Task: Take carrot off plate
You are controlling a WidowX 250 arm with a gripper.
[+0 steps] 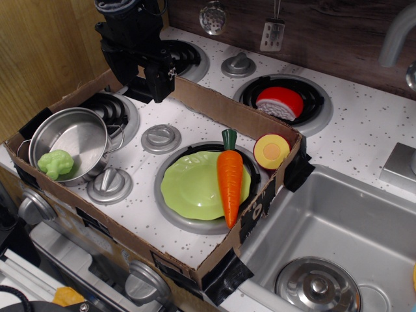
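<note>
Orange glossy plastic toy carrot [230, 185] is laid along the right side of the round lime-green plastic plate [188, 188], green stem pointing away, tip toward the near rim. The black gripper [158, 81], raised far off, is open.

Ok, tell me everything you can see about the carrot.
The carrot is a glossy orange toy, apparently plastic, a long tapered cone with a dark green stem cap. It lies on the right side of the lime-green plate, stem pointing toward the back, tip overhanging the plate's front rim. The gripper is far from it.
</note>
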